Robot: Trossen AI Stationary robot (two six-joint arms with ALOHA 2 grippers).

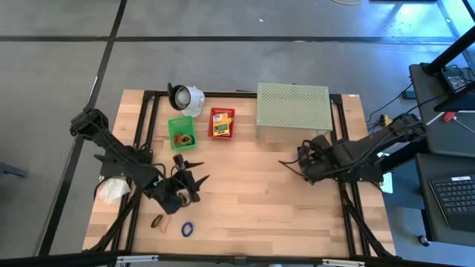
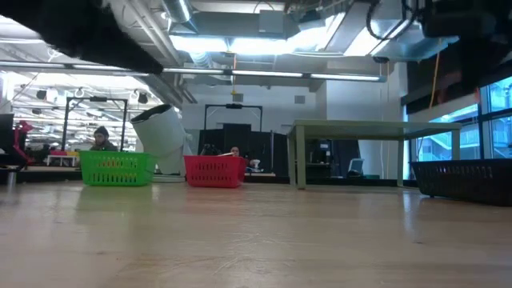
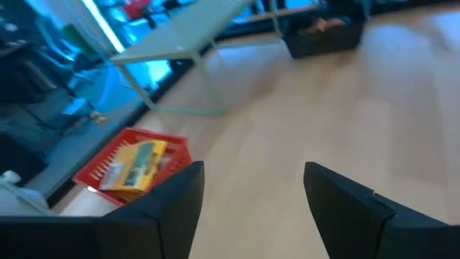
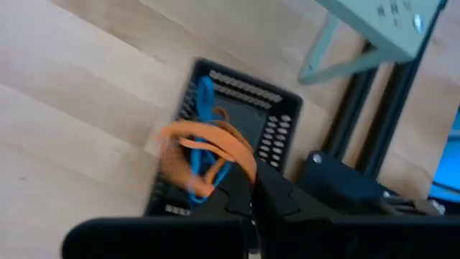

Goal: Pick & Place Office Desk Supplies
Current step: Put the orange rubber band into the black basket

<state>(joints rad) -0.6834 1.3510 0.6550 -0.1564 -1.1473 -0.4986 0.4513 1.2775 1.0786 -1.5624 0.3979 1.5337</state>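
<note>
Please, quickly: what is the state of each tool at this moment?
Left tool: open, holding nothing.
Right tool: closed on an orange rubber band, above a black basket.

Bright overhead ceiling lights; both wrist views blurred.

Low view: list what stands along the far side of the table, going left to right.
green basket → white round object → red basket → pale green shelf → black basket.
</note>
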